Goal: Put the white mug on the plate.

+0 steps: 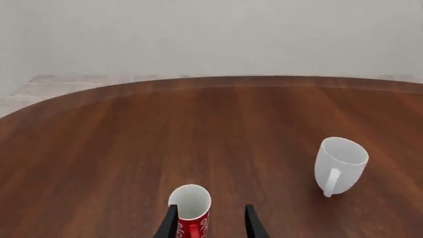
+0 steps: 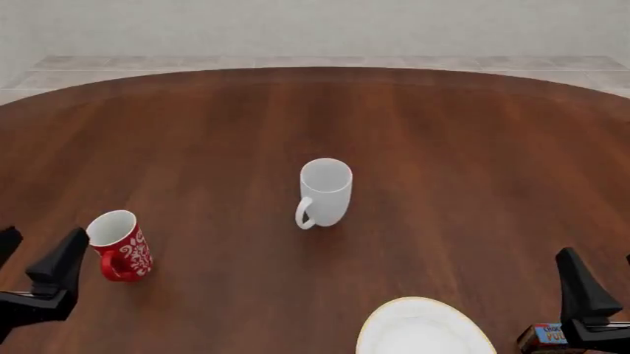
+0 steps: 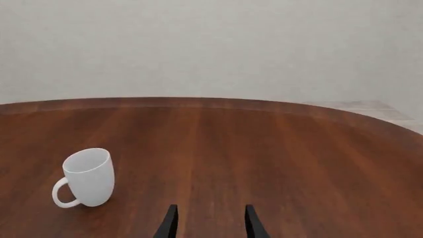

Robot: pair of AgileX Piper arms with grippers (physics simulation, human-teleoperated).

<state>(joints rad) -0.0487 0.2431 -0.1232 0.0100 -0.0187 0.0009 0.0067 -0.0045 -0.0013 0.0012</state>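
Observation:
The white mug (image 2: 325,192) stands upright mid-table, its handle turned toward the near left; it also shows in the left wrist view (image 1: 340,165) and the right wrist view (image 3: 87,177). Part of the plate (image 2: 426,330), white with a gold rim, lies at the near edge, right of centre. My left gripper (image 2: 35,258) is open at the near left, far from the white mug. My right gripper (image 2: 603,280) is open at the near right, beside the plate. Nothing sits between either pair of fingers (image 1: 210,225) (image 3: 209,225).
A red mug with a white pattern (image 2: 120,245) stands just right of my left gripper, close ahead of its fingertips (image 1: 190,208). A small brown box with a blue label (image 2: 544,336) lies by my right gripper. The round wooden table (image 2: 315,110) curves away at the back.

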